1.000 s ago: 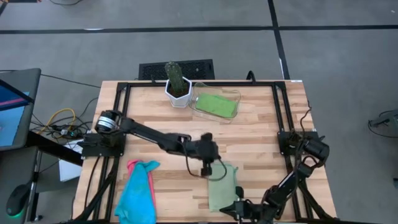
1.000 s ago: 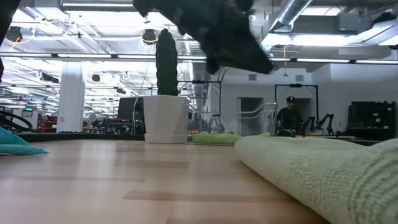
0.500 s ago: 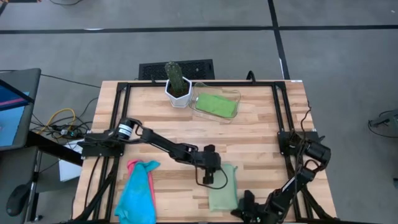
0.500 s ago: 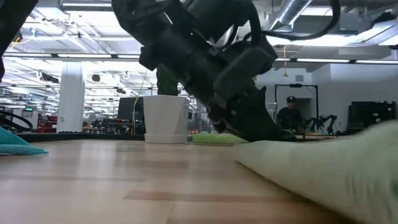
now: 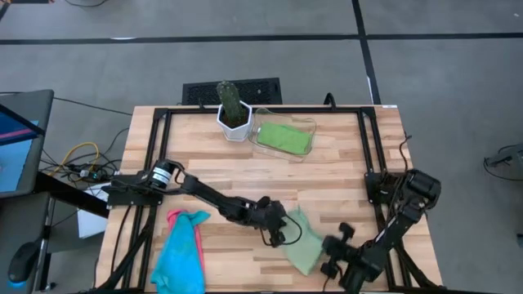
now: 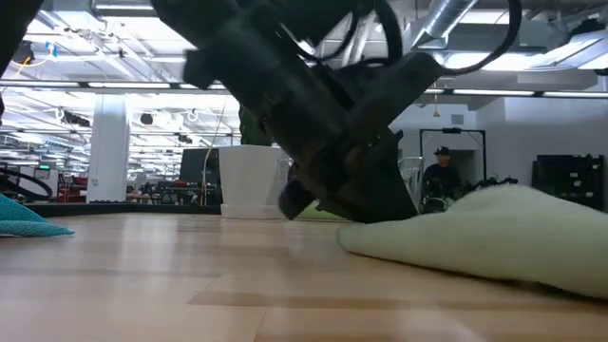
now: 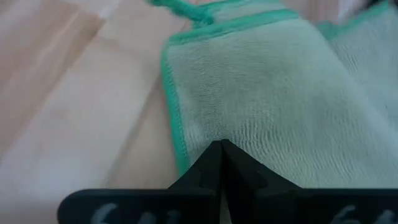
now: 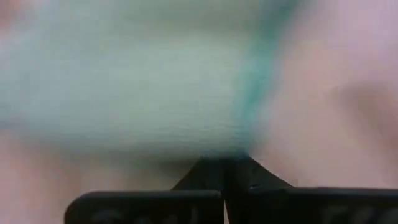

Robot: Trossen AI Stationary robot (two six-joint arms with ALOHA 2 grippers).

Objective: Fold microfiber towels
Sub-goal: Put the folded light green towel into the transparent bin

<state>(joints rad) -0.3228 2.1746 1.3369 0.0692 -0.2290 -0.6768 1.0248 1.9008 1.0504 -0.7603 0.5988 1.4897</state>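
Observation:
A folded light green towel (image 5: 302,245) lies slanted on the wooden table near its front edge. In the low view it is a low hump (image 6: 494,237). My left gripper (image 5: 283,234), shut, is down on the towel's far left end (image 7: 267,93). My right gripper (image 5: 329,247), shut, is at the towel's right edge (image 8: 124,81). A turquoise towel (image 5: 178,257) with a pink one (image 5: 196,245) lies bunched at the near left. Another green towel (image 5: 284,137) lies in the clear tray. My left gripper's shut fingertips (image 7: 221,152) rest on the towel's top layer (image 7: 236,134), just inside its stitched edge, slanting down from the table's left. Whether they pinch any cloth, I cannot tell. The towel lies on the table under them. My right gripper is shut at the towel's teal-hemmed edge (image 8: 245,134), slanting down from the table's right near side. The view is blurred: how many layers it has, I cannot tell. The towel humps up a little here (image 6: 513,204), with its underside on the table.
A cactus in a white pot (image 5: 233,114) stands at the back, next to the clear tray (image 5: 309,124). Black frame rails (image 5: 368,155) run along the table's sides. Bare wood (image 5: 245,171) lies between the tray and the towels.
My left gripper has sunk onto the towel, gone toward the near edge and rolled. My right gripper has gone from the table's near edge toward the right and far side and tipped. The towel has turned from straight to slanted, and its near end has swung right.

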